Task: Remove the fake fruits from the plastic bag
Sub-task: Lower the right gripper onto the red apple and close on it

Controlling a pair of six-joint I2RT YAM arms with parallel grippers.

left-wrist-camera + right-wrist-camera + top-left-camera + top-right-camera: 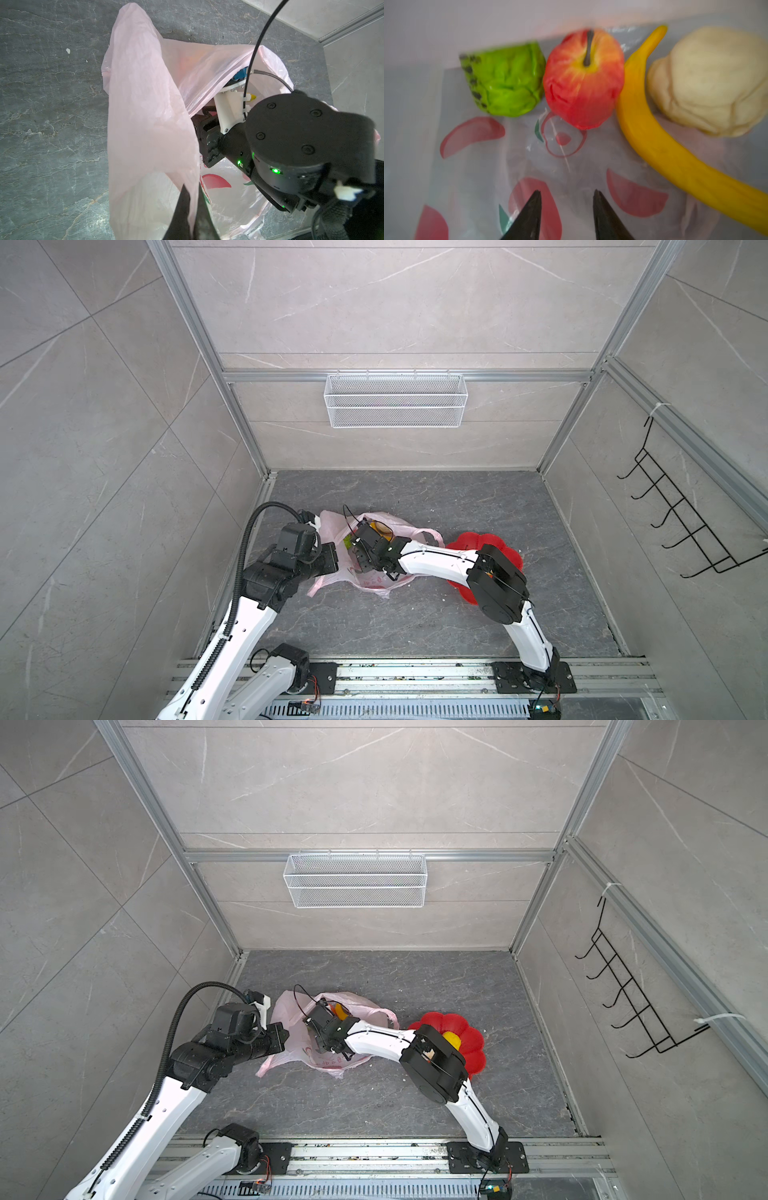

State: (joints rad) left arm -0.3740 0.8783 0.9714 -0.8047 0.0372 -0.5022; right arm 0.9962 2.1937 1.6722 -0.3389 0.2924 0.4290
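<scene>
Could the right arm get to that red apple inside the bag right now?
Probably yes. The right gripper is inside the plastic bag, jaws apart, with the red apple straight ahead and nothing between them. The left gripper pinches the bag's edge, holding its mouth up.

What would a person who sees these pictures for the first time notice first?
The pale-pink plastic bag on the dark floor draws the eye, its edge pinched by the shut left pincer. Inside it, the open right pincer faces a green fruit, a red apple, a yellow banana and a beige lump, side by side. To the bag's right in both top views lies a red flower-shaped dish.
</scene>
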